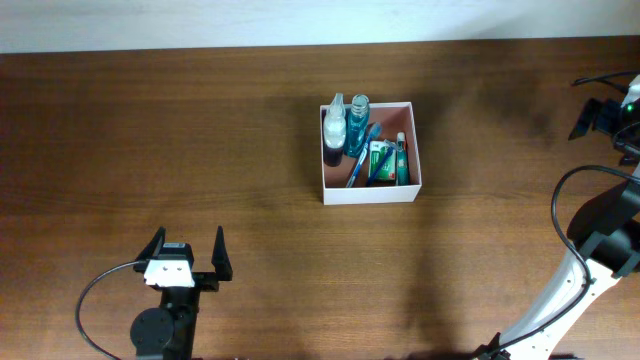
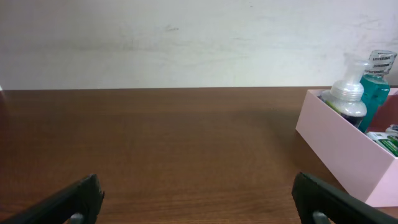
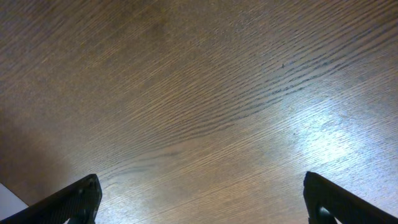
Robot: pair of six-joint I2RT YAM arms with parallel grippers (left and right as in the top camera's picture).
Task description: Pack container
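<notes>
The container (image 1: 370, 192), a square white-walled open box, stands upright at the middle of the wooden table. Inside it are a white-capped spray bottle (image 1: 334, 125), a teal bottle (image 1: 358, 118), a blue toothbrush (image 1: 360, 165) and a green packet (image 1: 382, 160). My left gripper (image 1: 190, 240) rests near the front left edge, open and empty, well away from the box. In the left wrist view the container's wall (image 2: 342, 155) shows at the right, beyond the open left gripper (image 2: 196, 186). My right gripper (image 1: 590, 100) is at the far right, and in its wrist view the right gripper (image 3: 200, 183) is open over bare wood.
A pale wall (image 2: 186, 43) runs behind the table's far edge. Black cables (image 1: 100, 300) loop beside the left arm and by the right arm (image 1: 580, 280). A small pale corner (image 3: 7, 198) shows at the lower left of the right wrist view.
</notes>
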